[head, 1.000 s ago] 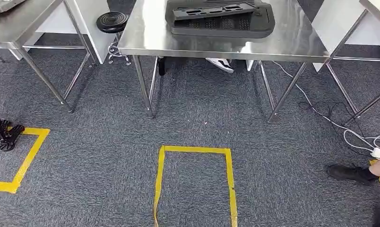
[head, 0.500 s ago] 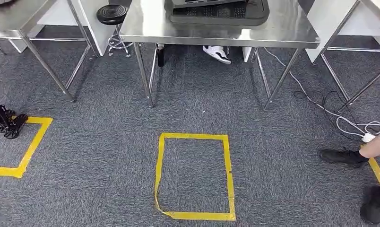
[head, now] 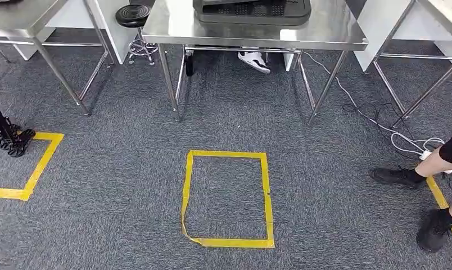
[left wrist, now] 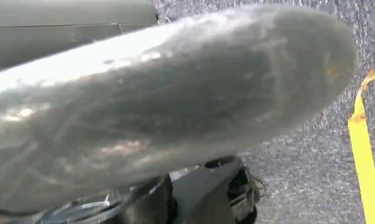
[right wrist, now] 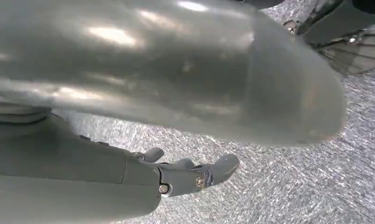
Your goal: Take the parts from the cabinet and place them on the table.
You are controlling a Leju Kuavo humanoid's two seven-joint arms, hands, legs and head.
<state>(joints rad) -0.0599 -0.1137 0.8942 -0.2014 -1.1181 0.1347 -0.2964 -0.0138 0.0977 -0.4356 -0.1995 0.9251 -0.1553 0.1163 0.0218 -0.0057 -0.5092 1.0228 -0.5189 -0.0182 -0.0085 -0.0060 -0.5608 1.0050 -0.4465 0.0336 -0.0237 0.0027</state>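
Note:
Black moulded parts (head: 252, 10) lie stacked on the steel table (head: 325, 35) at the far edge of the head view. My right hand (right wrist: 176, 79) hangs over the carpet; its thick grey thumb is close to the camera and its fingers (right wrist: 195, 176) are stretched out with nothing in them. My left hand (left wrist: 176, 93) shows as a blurred grey thumb over the carpet, and its fingers are hidden, so its state is unclear.
A yellow tape square (head: 226, 199) marks the grey carpet in front of the table, with another tape square (head: 38, 163) at the left beside a black stand (head: 10, 138). A person's legs (head: 432, 169) stand at the right near white cables (head: 403, 140). A black stool (head: 132, 14) stands at the back left.
The whole picture has shifted: the table has slid towards the top edge and the yellow square is now fully in view. The person's legs at the right have come further in.

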